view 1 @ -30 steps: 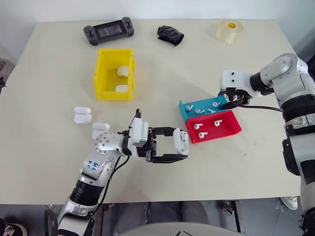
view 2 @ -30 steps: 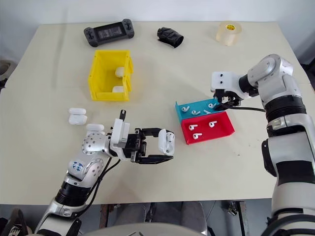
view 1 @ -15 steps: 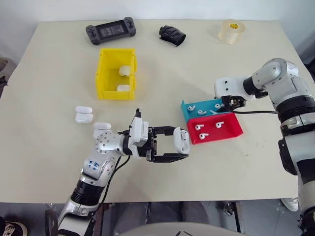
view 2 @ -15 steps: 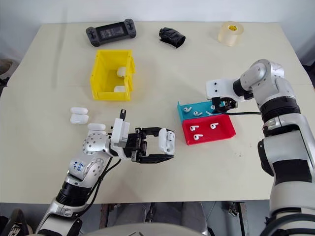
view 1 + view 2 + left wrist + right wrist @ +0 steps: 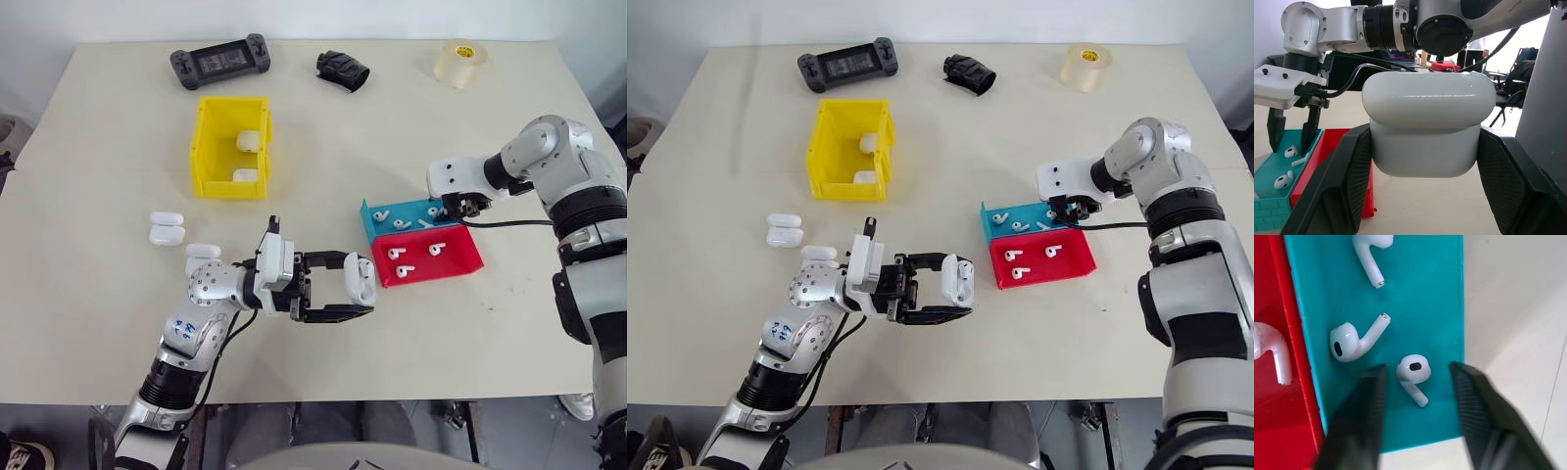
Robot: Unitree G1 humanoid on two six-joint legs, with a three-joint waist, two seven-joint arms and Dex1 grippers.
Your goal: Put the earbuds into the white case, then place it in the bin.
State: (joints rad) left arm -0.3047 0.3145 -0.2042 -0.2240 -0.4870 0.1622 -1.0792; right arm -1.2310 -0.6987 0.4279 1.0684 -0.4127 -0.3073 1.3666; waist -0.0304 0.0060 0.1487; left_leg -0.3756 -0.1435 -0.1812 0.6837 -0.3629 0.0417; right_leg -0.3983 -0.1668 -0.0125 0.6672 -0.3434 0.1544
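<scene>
Right gripper [image 5: 1418, 382] hangs over the blue tray [image 5: 372, 217], jaws apart and straddling one earbud [image 5: 1414, 371]. To pick cleanly, I would sink until the fingers bracket the bud's head, then close gently, clear of its neighbour [image 5: 1354, 339]. Left gripper [image 5: 359, 291], at the near middle of the table, is clamped on the white case [image 5: 362, 279], lid open. Red tray [image 5: 468, 257] holds earbuds too. Far left, the yellow bin [image 5: 205, 147] already contains two cases.
</scene>
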